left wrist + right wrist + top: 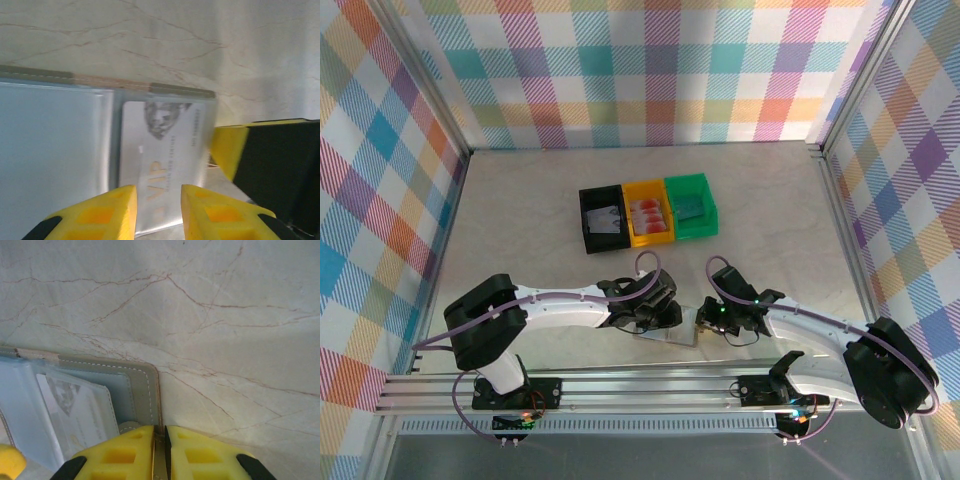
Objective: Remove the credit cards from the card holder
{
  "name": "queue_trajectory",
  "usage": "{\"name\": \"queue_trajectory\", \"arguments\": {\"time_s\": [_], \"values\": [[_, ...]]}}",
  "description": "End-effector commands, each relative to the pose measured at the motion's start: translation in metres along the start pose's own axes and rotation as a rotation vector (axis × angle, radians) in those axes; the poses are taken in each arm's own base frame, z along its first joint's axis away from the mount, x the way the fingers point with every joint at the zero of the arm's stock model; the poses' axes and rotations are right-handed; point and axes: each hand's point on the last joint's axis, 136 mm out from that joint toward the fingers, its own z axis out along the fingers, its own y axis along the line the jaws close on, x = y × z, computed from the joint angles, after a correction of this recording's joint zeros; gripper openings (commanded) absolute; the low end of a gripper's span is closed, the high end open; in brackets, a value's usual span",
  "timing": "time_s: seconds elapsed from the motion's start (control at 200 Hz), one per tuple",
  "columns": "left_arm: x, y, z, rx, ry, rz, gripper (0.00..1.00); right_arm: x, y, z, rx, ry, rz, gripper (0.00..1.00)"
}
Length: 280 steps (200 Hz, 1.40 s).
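Observation:
The card holder (672, 337) lies open on the table between my two grippers, its pale blue-grey inside (50, 140) facing up. A silver-white credit card (165, 145) marked VIP sits in the holder's clear sleeve. My left gripper (159, 192) hovers over the card's near end, fingers a narrow gap apart and the card's face showing between them. My right gripper (160, 430) is shut on the grey stitched right edge of the card holder (142, 390). The same card (75, 405) shows through the sleeve in the right wrist view.
Three small bins stand in a row at the back: black (603, 220), yellow (648, 212) with red cards in it, and green (690, 207). Checked walls close in the marble table (520, 220) on three sides. The metal rail (620, 385) runs along the near edge.

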Motion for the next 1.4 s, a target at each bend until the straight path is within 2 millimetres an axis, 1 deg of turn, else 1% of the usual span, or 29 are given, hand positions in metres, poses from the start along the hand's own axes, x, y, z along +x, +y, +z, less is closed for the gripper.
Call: {"name": "queue_trajectory", "arguments": {"time_s": [0.0,0.305,0.535,0.72,0.865,1.145,1.28,1.395], "values": [[0.007,-0.013,0.001,0.058,0.024,-0.025,0.29,0.012,-0.02,0.008,0.06,0.031,0.006,0.17],[0.012,0.007,0.015,-0.009,0.044,-0.015,0.29,0.012,-0.019,0.007,0.057,0.029,0.001,0.16],[0.011,0.018,0.011,-0.068,0.035,0.021,0.29,0.013,-0.02,0.007,0.058,0.029,0.002,0.16],[0.009,0.02,0.004,-0.098,0.023,0.07,0.29,0.013,-0.021,0.007,0.06,0.028,0.002,0.16],[0.017,0.02,0.011,-0.091,0.061,0.077,0.3,0.012,-0.021,0.008,0.062,0.028,0.003,0.16],[0.019,0.006,0.013,-0.066,0.061,0.105,0.3,0.013,-0.021,0.009,0.059,0.031,0.006,0.16],[0.021,0.012,0.014,-0.09,0.066,0.117,0.3,0.014,-0.021,0.008,0.058,0.03,0.005,0.16],[0.02,0.018,0.012,-0.124,0.059,0.132,0.3,0.014,-0.022,0.008,0.057,0.028,0.004,0.16]]}}
